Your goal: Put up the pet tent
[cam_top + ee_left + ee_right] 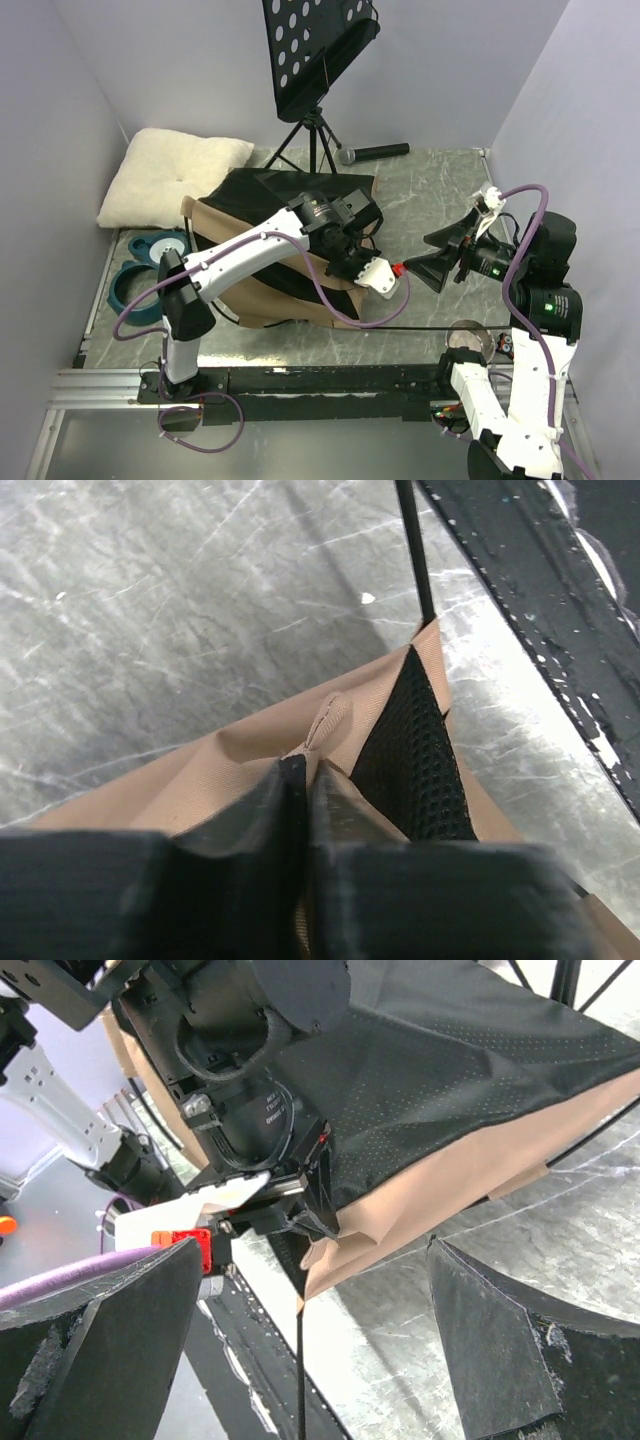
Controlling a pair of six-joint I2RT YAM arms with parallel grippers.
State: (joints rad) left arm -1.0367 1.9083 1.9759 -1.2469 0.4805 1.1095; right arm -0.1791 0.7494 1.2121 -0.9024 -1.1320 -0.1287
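Note:
The pet tent lies collapsed on the table's left half, tan fabric with black lining. My left gripper is shut on a tan fold at the tent's near right corner; in the left wrist view the jaws pinch the fabric beside black mesh. A thin black pole comes out of that corner and runs along the table. My right gripper is open and empty just right of the left gripper. In the right wrist view its fingers frame the tent corner and the pole.
A cream pillow lies at the back left. A music stand and a microphone are behind the tent. Teal rings sit left of the tent. A black rail runs along the near edge.

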